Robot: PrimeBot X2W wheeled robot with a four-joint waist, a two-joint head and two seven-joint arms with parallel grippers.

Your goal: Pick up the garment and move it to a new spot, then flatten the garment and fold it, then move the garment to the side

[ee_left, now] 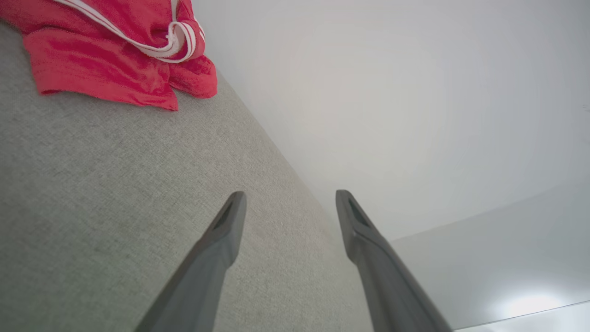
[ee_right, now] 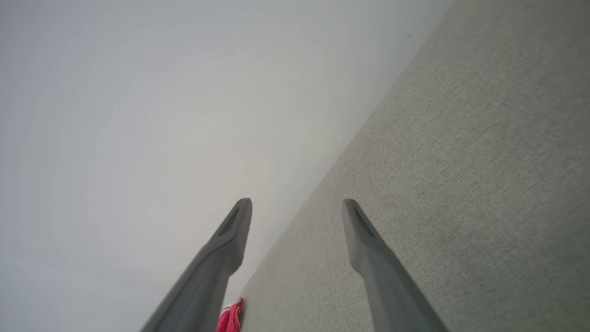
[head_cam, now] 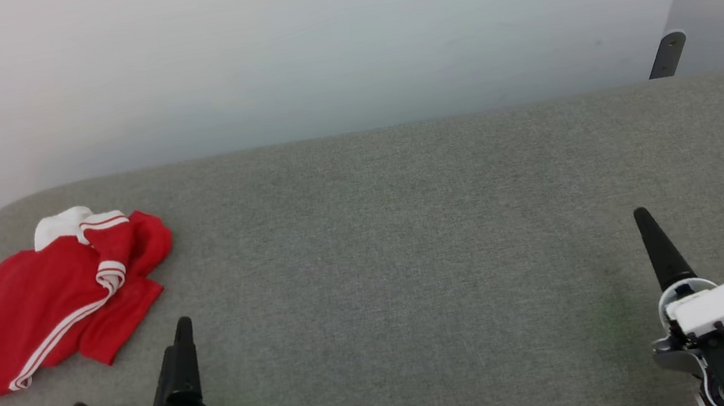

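From my station I see the garment (head_cam: 43, 304) lying crumpled at the far left corner of the grey table (head_cam: 409, 239), red body with white striped trim showing and one white sleeve tucked toward the pale wall (head_cam: 311, 40). My left gripper (head_cam: 180, 331) sits near it, just off its nearest red edge and not touching; its wrist view shows the fingers (ee_left: 221, 240) spread with nothing between them. My right gripper (head_cam: 644, 220) is well apart at the table's right side, likewise spread and empty.
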